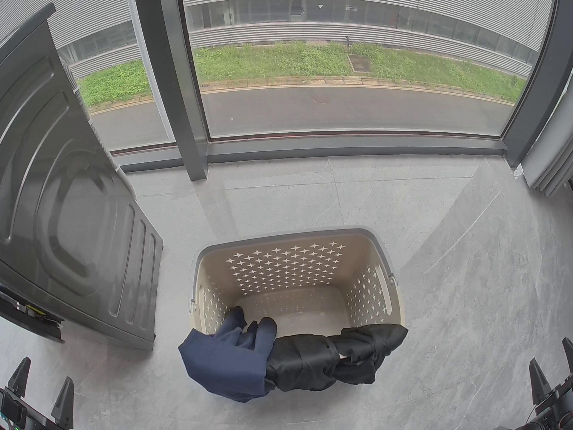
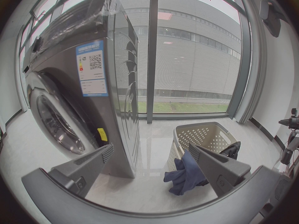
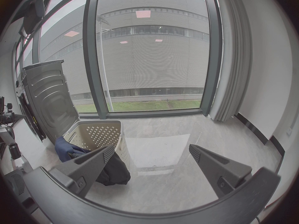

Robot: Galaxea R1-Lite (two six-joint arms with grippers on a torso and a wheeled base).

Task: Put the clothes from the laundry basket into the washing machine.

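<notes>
While both arms sit low in bottom corners of head view, we see left gripper (image 1: 45,372) with fingers spread apart, holding nothing; right gripper (image 1: 550,353) likewise apart and empty. Laundry basket (image 1: 286,264) stands on floor (image 1: 465,258) at lower centre of frame. Blue garment (image 1: 230,359) and black garment (image 1: 334,356) drape over basket's near rim, side by side, touching. Washing machine (image 1: 65,210) occupies left of frame, near basket, not touching.
</notes>
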